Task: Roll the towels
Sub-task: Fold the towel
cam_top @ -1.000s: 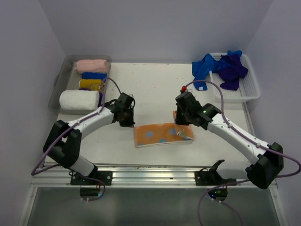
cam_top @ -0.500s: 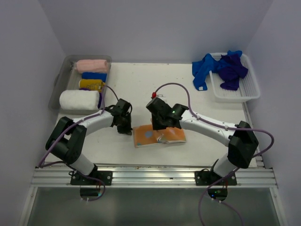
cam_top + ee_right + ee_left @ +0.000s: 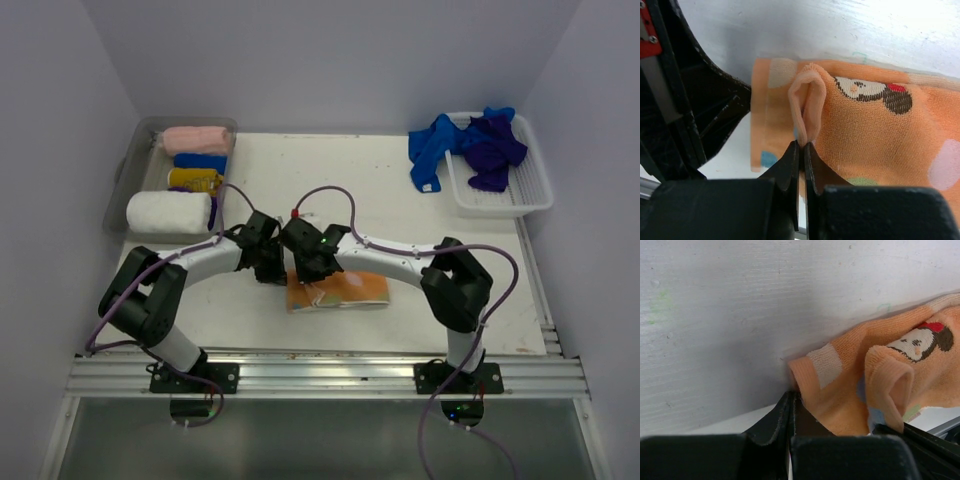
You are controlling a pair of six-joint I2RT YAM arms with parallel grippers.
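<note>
An orange towel [image 3: 345, 291] with coloured dots and a cartoon print lies folded on the white table near the front. My right gripper [image 3: 306, 268] is over its left end and is shut on a pinched-up fold of the towel [image 3: 807, 107]. My left gripper [image 3: 268, 268] is right beside it at the towel's left corner [image 3: 812, 367], jaws shut with the corner at their tips. The two grippers are almost touching. The towel's left edge is partly hidden under them in the top view.
A grey bin [image 3: 128, 175] at the back left holds rolled towels: pink [image 3: 195, 138], blue [image 3: 200, 160], yellow [image 3: 192, 179], white [image 3: 168, 212]. A white basket [image 3: 535, 200] at the back right holds loose blue and purple towels [image 3: 490, 150], one hanging out [image 3: 430, 150].
My right gripper has swept left across the towel with its right end, folding it over. The towel now looks shorter. My left gripper shifted slightly toward the front.
</note>
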